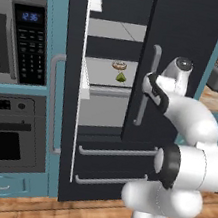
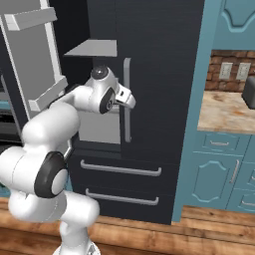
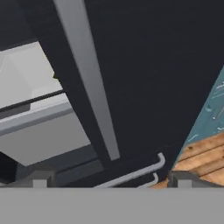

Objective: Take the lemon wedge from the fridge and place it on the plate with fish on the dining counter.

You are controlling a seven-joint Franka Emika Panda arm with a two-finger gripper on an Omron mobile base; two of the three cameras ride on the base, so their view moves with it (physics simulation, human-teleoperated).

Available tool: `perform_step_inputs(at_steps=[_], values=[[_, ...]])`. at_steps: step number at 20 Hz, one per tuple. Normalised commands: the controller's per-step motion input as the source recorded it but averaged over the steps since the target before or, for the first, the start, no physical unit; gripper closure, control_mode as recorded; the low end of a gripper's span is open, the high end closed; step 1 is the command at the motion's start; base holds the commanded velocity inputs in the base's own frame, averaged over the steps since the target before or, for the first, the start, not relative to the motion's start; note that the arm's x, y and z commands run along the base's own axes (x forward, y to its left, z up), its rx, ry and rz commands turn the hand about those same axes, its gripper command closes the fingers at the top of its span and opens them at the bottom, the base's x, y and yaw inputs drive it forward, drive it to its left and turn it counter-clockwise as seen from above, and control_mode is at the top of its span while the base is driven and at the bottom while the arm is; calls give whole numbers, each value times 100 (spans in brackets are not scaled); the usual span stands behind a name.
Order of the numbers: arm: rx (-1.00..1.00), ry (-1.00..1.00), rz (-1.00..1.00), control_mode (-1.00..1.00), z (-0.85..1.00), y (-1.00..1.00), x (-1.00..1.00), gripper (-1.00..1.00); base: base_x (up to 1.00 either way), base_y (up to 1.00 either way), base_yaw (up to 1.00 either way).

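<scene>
With the fridge (image 1: 191, 54) left door open, the reaching step is in hand: the gripper (image 3: 111, 183), jaws wide apart and empty, must go toward ten o'clock to the lemon wedge (image 1: 120, 77) on the middle shelf (image 1: 105, 72).

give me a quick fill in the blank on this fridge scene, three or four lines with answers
1. The fridge's left door stands ____.
2. The lemon wedge lies on a shelf just below a tan ____-shaped food.
3. The gripper's jaws are ____, holding nothing.
4. Below the doors, the fridge has ____ drawers with bar handles.

Missing words: open; ring; open; two
</scene>
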Motion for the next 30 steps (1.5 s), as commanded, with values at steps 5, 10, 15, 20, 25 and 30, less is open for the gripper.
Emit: perform_step_inputs(at_steps=[5, 10, 15, 20, 25, 30], values=[[-10, 0, 25, -100, -16, 3, 2, -100, 0, 0, 0], [-3, 0, 0, -100, 0, 2, 42, -100, 0, 0, 0], [0, 0, 0, -100, -7, 0, 68, -100, 0, 0, 0], [0, 0, 0, -100, -23, 0, 65, -100, 0, 0, 0], [-1, 0, 0, -100, -40, -10, 39, -100, 0, 0, 0], [0, -1, 0, -100, -35, -7, 49, -100, 0, 0, 0]])
